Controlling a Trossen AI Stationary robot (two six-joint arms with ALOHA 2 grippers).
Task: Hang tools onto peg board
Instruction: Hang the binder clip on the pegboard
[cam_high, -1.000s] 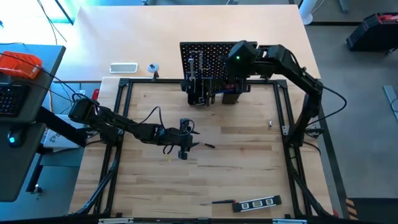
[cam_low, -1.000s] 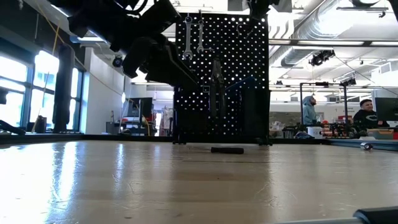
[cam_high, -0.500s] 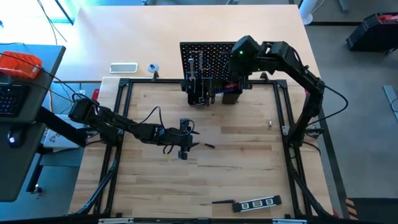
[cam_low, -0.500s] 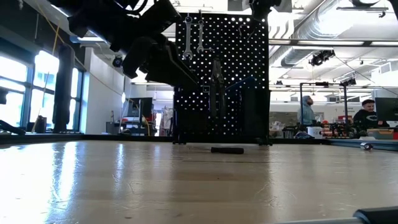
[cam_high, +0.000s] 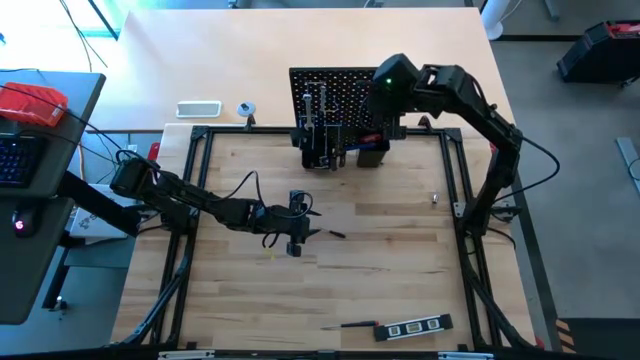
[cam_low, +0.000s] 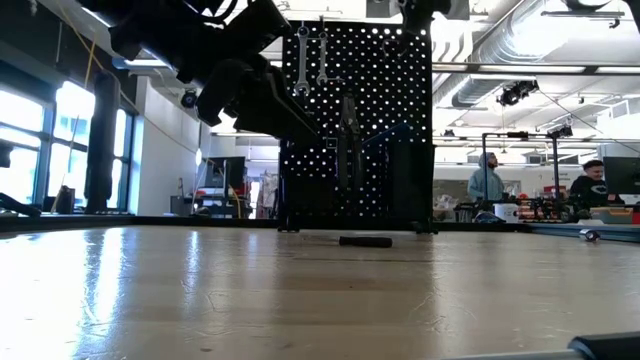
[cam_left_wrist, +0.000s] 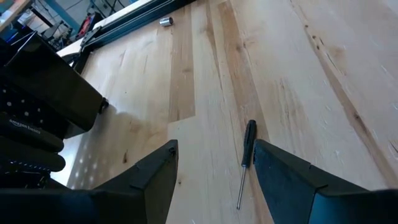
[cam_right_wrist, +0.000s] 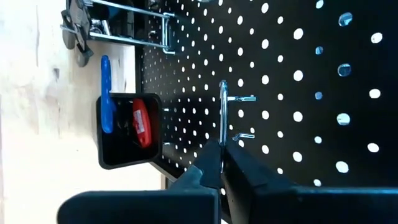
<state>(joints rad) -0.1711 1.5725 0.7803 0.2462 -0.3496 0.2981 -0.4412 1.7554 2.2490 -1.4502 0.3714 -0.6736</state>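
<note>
The peg board (cam_high: 335, 95) stands upright at the table's far side; two silver wrenches (cam_low: 302, 60) and pliers (cam_low: 347, 140) hang on it. My right gripper (cam_right_wrist: 222, 155) is up at the board's right part, shut on a thin silver tool (cam_right_wrist: 222, 106) seen edge-on beside two silver hooks (cam_right_wrist: 245, 98). My left gripper (cam_left_wrist: 214, 180) hovers open at mid-table, one finger on each side of a small black-handled screwdriver (cam_left_wrist: 247, 155) that lies flat on the wood, untouched. A marked level (cam_high: 413, 327) and another screwdriver (cam_high: 355, 325) lie near the front edge. My right gripper pinches one end of the thin silver tool (cam_right_wrist: 222, 142) between its two fingertips, the fingers lying along the tool. The tool sticks straight out past the fingertips, clear of the table, close to the board's face. Whether it touches the hooks cannot be told.
A black holder box (cam_right_wrist: 127, 130) at the board's base holds a blue-handled hex key (cam_right_wrist: 106, 93) and a red-handled tool (cam_right_wrist: 142, 124). A small metal piece (cam_high: 435, 198) lies at the table's right. People sit in the room behind (cam_low: 590, 185).
</note>
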